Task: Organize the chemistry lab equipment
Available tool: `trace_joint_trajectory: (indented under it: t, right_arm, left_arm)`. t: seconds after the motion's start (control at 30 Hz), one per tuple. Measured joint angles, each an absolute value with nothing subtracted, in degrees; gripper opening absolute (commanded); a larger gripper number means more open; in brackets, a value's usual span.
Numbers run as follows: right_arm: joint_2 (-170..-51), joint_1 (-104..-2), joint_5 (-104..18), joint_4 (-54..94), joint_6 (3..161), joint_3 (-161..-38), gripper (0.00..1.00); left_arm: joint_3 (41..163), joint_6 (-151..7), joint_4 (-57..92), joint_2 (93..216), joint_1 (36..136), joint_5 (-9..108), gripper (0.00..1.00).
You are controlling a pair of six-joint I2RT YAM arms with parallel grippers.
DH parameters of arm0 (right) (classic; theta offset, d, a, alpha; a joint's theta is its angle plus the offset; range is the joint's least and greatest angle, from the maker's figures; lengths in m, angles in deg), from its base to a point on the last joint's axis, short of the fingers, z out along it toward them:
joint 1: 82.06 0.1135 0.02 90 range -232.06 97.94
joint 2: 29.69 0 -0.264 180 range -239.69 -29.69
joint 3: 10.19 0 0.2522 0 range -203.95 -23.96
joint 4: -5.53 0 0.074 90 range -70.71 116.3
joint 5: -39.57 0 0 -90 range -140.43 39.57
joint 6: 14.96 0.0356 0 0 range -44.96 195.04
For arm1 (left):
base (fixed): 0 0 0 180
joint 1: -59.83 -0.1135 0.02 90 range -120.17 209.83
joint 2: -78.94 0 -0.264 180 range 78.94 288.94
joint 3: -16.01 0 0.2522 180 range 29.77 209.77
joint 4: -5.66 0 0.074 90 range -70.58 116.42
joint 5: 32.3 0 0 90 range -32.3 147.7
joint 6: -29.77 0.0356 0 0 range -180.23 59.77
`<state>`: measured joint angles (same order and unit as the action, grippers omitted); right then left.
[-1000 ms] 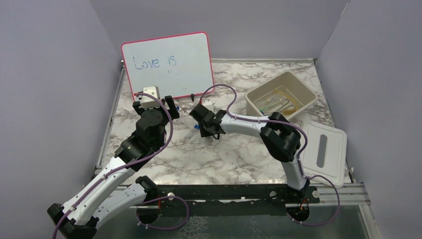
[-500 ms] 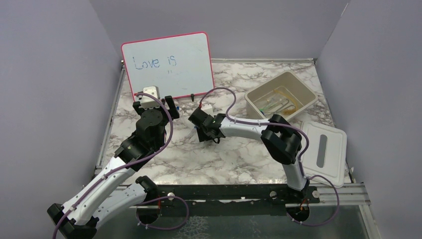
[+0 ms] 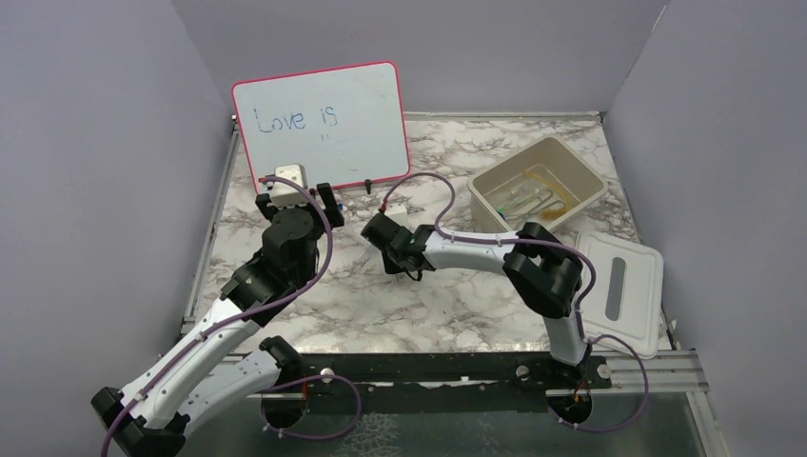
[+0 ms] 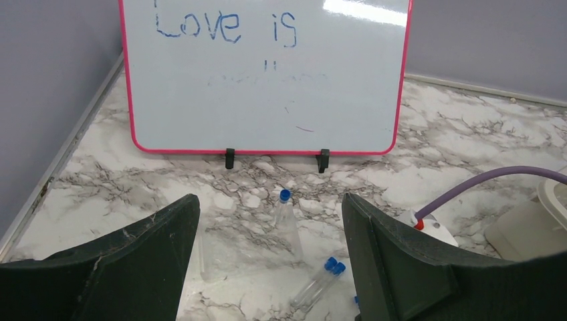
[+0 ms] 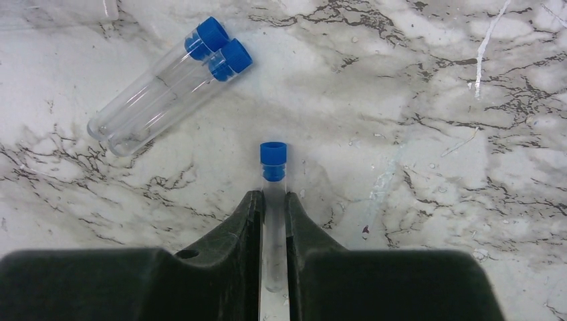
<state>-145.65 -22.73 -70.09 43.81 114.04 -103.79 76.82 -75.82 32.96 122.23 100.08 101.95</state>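
Observation:
My right gripper [image 5: 273,200] is shut on a clear tube with a blue cap [image 5: 273,160], low over the marble; the cap sticks out past the fingertips. Two more blue-capped tubes [image 5: 167,83] lie side by side just beyond it to the left. In the top view this gripper [image 3: 388,255] is at mid-table and hides them. My left gripper [image 4: 267,221] is open and empty, hovering in front of the whiteboard. Below it lie a clear blue-capped flask [image 4: 287,224], the tube pair [image 4: 319,281] and a thin clear tube [image 4: 200,254]. Amber hose and tubes [image 3: 533,195] lie in the tub.
The pink-framed whiteboard [image 3: 324,119] stands at the back left on two black feet. The beige tub [image 3: 582,169] is at the back right, its lid [image 3: 619,281] flat on the table at the right edge. Grey walls enclose three sides.
My right gripper has shifted slightly toward the near side, covering the tubes that showed beside it in the top view. The left arm has not moved.

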Motion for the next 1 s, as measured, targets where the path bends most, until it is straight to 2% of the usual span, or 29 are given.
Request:
trace_joint_trajectory:
  t: [0.13,0.27,0.5,0.67,0.83,1.0]
  right_arm:
    - [-142.70,-22.71,-70.35,38.30,112.69,-98.96,0.10]
    - [-135.23,-23.87,-69.56,31.39,111.03,-92.20,0.10]
    - [-116.58,-28.72,-63.97,15.22,108.89,-82.94,0.11]
    - [-107.14,-29.29,-59.77,5.62,109.80,-79.09,0.12]
    - [-101.24,-29.25,-55.22,-0.58,111.86,-76.60,0.12]
    - [-98.59,-29.25,-52.03,-3.25,113.26,-76.42,0.12]
  left_arm:
    - [76.82,-76.83,33.72,122.51,100.08,101.30,0.81]
    - [76.32,-77.64,34.12,122.55,100.08,95.70,0.82]
    - [72.80,-79.10,32.28,122.49,100.08,75.00,0.83]
    - [71.73,-82.18,28.39,122.55,100.08,60.69,0.75]
    - [71.07,-86.86,22.42,121.81,100.08,52.10,0.67]
    - [71.07,-91.10,18.73,121.72,100.08,48.88,0.51]
